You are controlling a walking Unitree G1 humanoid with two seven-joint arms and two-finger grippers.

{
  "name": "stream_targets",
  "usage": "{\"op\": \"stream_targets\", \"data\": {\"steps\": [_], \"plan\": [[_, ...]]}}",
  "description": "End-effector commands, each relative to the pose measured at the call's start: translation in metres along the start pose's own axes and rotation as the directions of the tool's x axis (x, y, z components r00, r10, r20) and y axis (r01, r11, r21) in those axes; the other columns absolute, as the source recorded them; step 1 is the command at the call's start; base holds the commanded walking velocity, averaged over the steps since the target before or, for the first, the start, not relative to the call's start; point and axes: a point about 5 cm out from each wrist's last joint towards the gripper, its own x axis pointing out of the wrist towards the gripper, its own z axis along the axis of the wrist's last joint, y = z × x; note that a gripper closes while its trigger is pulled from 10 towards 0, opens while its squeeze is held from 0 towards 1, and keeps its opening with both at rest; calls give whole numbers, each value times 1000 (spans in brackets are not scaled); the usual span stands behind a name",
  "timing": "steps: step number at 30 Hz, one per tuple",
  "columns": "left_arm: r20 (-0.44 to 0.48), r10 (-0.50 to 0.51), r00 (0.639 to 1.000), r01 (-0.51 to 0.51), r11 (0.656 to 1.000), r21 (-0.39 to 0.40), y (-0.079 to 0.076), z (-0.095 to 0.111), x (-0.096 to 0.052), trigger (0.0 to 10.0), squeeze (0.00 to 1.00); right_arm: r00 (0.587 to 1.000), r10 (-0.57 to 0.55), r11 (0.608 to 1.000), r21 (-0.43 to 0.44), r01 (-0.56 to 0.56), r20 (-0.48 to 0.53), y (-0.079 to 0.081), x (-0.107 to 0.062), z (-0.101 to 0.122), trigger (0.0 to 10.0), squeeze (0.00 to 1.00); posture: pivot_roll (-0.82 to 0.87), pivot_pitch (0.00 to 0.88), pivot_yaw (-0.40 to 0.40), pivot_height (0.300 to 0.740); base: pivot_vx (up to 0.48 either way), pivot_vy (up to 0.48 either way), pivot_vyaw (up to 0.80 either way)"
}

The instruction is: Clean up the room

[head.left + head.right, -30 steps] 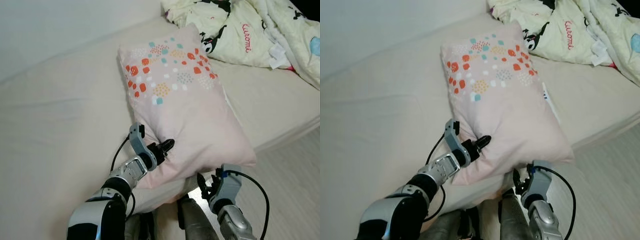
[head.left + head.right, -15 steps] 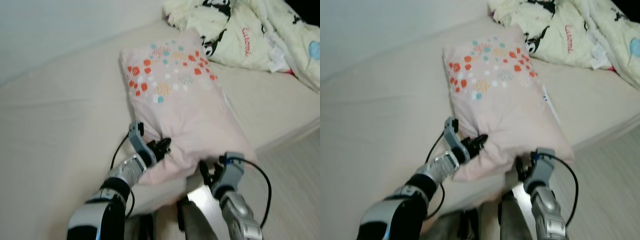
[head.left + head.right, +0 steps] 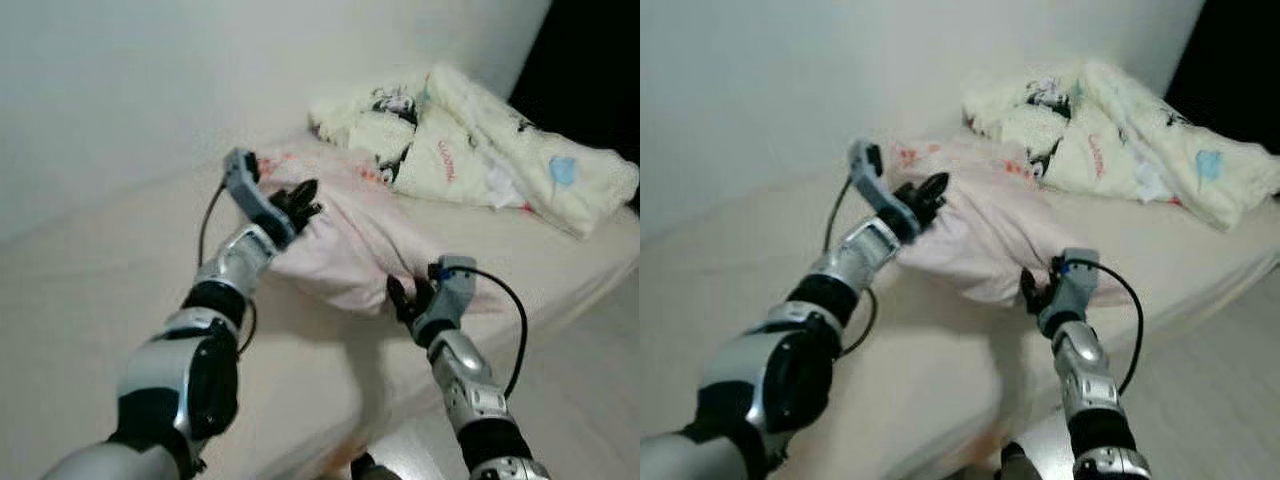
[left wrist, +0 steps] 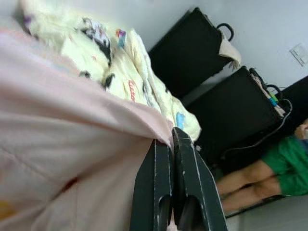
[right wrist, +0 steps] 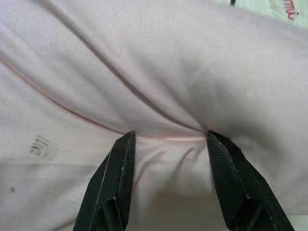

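Left gripper (image 3: 303, 200) pinches a corner of the pink pillow (image 3: 350, 240) between its closed fingers (image 4: 166, 187), holding that end raised above the bed (image 3: 90, 290). Right gripper (image 5: 169, 144), fingers around a gathered fold, grips the pillow's near end by the bed's front edge. A crumpled cream blanket (image 3: 480, 150) lies at the far corner.
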Motion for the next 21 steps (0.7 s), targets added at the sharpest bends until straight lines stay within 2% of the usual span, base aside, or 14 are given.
{"op": "stream_targets", "data": {"steps": [1,4,5,6,8,9,12,13,14,15,18,20,21], "plan": [[100,66,993,-74,993,87,18,27,-9,0,0,999,-24,999,21,25,-41,-3,-2,-12,10000,0,-151,0,84,740,0,0,0],[95,181,979,-196,965,172,43,30,-25,0,0,999,-17,1000,21,18,-47,2,1,-13,10000,0,-143,0,79,740,0,0,0],[93,231,969,-244,954,172,55,28,-34,0,0,998,-12,1000,17,13,-54,4,2,-16,10000,0,-139,0,75,740,0,0,0],[93,231,969,-244,954,172,55,28,-34,0,0,998,-12,1000,17,13,-54,4,2,-16,10000,0,-139,0,75,740,0,0,0],[81,321,944,-331,917,225,76,23,-52,0,0,998,-2,1000,9,3,-67,8,3,-21,10000,0,-133,0,72,740,0,0,0],[81,321,944,-331,917,225,76,23,-52,0,0,998,-2,1000,9,3,-67,8,3,-21,10000,0,-133,0,72,740,0,0,0],[43,442,896,-429,835,345,106,10,-83,0,0,990,-8,1000,-11,6,-139,7,0,-36,10000,0,-119,0,61,740,0,0,0],[43,442,896,-429,835,345,106,10,-83,0,0,990,-8,1000,-11,6,-139,7,0,-36,10000,0,-119,0,61,740,0,0,0],[32,479,877,-454,808,376,114,7,-92,0,0,986,-21,1000,-21,18,-164,5,-2,-40,10000,0,-113,0,56,740,0,0,0],[32,479,877,-454,808,376,114,7,-92,0,0,986,-21,1000,-21,18,-164,5,-2,-40,10000,0,-113,0,56,740,0,0,0],[1,609,793,-546,710,444,137,-7,-124,0,0,977,-50,999,-31,44,-209,-2,-5,-50,10000,0,-91,0,52,740,0,0,0],[1,609,793,-546,710,444,137,-7,-124,0,0,977,-50,999,-31,44,-209,-2,-5,-50,10000,0,-91,0,52,740,0,0,0],[-5,638,770,-566,688,454,141,-11,-131,0,0,975,-52,998,-33,46,-216,-2,-6,-51,10000,0,-91,0,52,740,0,0,0]]}}
